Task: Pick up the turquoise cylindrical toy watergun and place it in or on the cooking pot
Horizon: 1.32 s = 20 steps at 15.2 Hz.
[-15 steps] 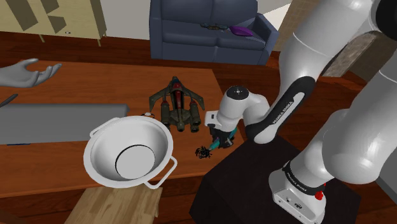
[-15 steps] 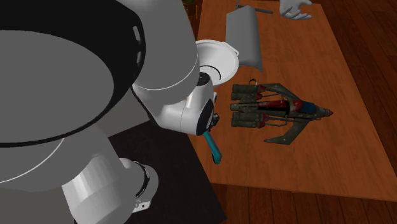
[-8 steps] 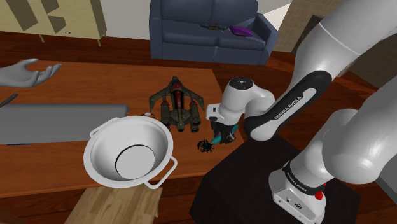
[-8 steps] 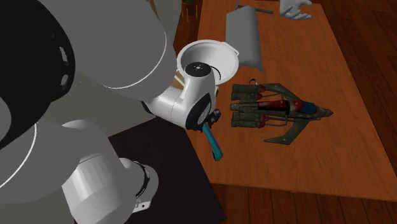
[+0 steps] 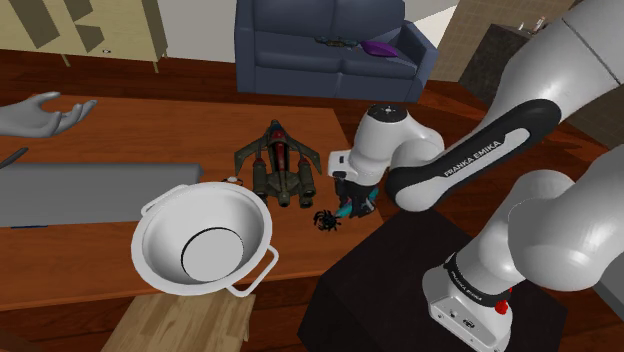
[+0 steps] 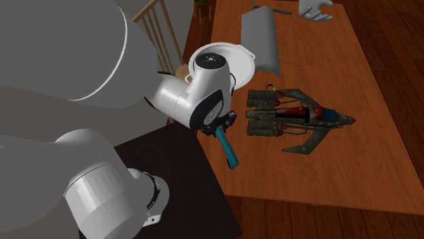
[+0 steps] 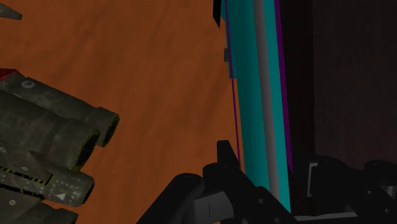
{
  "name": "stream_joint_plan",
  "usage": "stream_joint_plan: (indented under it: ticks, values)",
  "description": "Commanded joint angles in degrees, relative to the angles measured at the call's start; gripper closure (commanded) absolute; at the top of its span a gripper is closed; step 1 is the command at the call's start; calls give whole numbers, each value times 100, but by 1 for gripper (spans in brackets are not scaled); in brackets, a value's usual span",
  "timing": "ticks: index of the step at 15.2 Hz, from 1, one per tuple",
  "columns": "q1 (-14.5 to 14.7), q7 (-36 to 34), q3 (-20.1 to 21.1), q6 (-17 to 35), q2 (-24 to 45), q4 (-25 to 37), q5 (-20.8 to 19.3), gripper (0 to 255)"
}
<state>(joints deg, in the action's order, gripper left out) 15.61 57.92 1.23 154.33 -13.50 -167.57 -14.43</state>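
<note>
The arm [image 5: 470, 160] has lifted since 1 s ago; the gripper [image 5: 348, 203], closed on the turquoise watergun [image 6: 227, 148] above the table [image 5: 150, 130] edge, should carry it high over the pot [image 5: 165, 225] rim before releasing.

turquoise watergun [image 7: 245, 95] striped grey and purple, white pot [image 5: 160, 240], orange-brown table [image 5: 120, 135]

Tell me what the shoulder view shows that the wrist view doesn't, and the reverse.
The shoulder view, unlike the wrist view, has the white pot, the blue sofa and a grey hand on the table. The wrist view, unlike it, has the grey and purple stripes along the turquoise watergun. Both have the watergun, the dark toy craft and the brown table.
</note>
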Motion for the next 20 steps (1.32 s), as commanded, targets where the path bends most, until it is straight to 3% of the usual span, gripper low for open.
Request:
stream_joint_plan:
  ticks: [1, 17, 20]
  values:
    - [56, 121, -44, -254, -249, 7, 117, 255]
    - [305, 516, -153, -2089, -1712, 391, 530, 255]
    - [434, 302, 14, -2065, -1314, 742, 629, 255]
